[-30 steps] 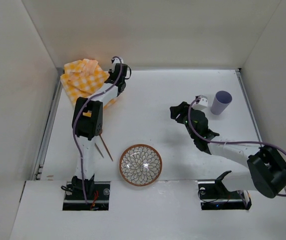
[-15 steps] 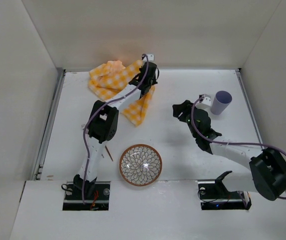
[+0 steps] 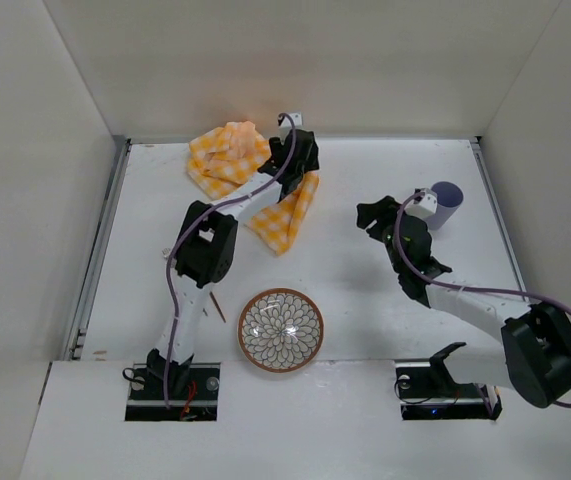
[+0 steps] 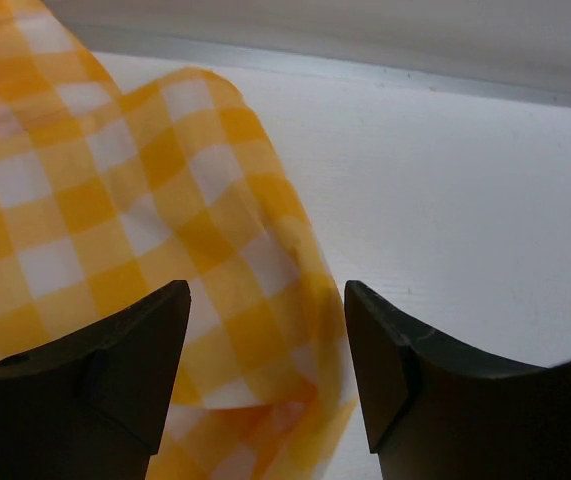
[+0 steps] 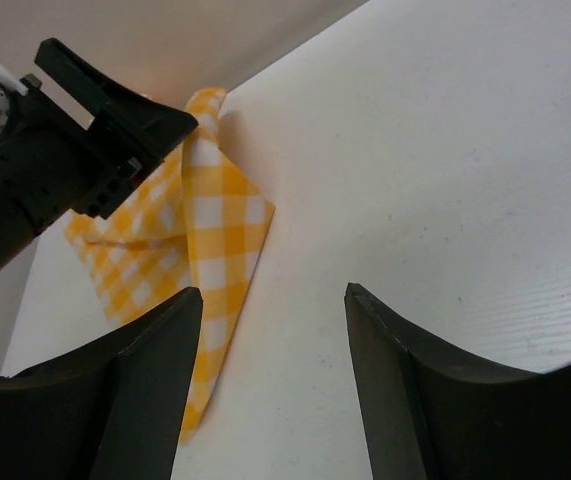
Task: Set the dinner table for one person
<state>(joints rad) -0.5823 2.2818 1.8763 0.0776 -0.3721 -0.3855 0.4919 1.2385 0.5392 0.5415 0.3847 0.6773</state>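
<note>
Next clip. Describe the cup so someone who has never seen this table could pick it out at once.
On the white table, look at the far right part, beside the right arm's wrist. The cup is small, plain and pale purple, unlike the patterned bowl near the front and the yellow checked cloth at the back.

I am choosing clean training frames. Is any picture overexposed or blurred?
Top view: the checked cloth is not washed out by glare at its far end. Left wrist view: the cloth looks soft, the left fingers dark, without detail. Right wrist view: the right fingers are dark too, the cloth fairly sharp.
</note>
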